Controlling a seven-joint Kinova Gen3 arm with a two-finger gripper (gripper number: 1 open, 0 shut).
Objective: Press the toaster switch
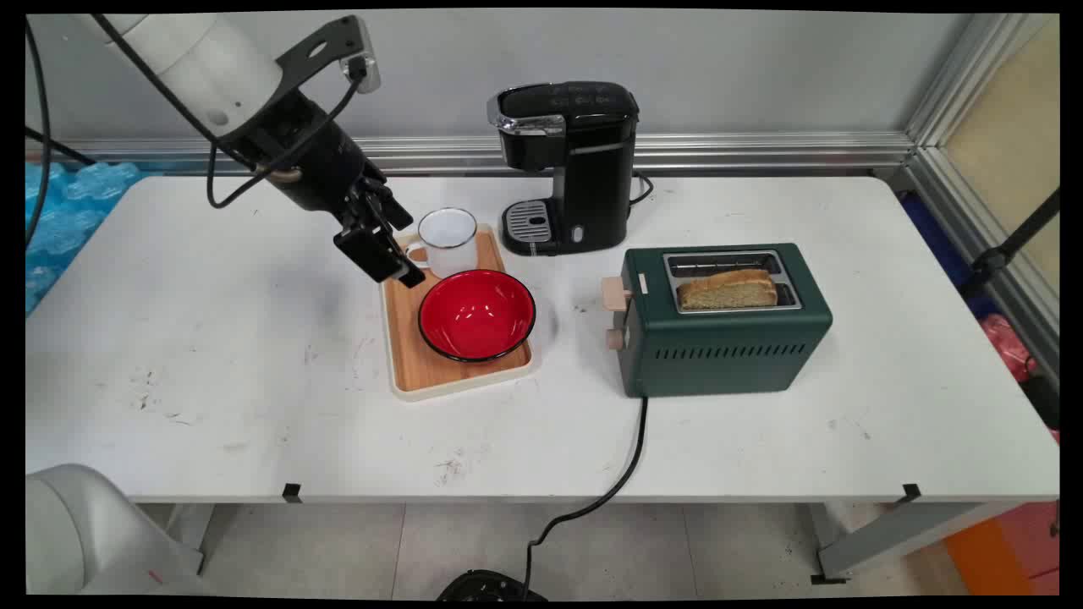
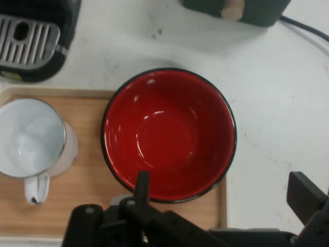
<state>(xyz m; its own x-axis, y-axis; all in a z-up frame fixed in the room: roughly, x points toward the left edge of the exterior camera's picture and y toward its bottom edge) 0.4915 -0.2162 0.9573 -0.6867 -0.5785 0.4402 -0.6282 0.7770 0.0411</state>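
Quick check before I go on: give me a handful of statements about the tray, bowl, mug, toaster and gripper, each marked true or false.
1. The red bowl sits on the wooden tray. True.
2. The mug lies on its side. False: it stands upright on the tray, beside the bowl.
3. The toaster has bread in a slot. True.
4. The gripper grips the bowl. False: it is open above the tray, holding nothing.
5. The coffee machine stands on the tray. False: it stands on the table, behind the tray.
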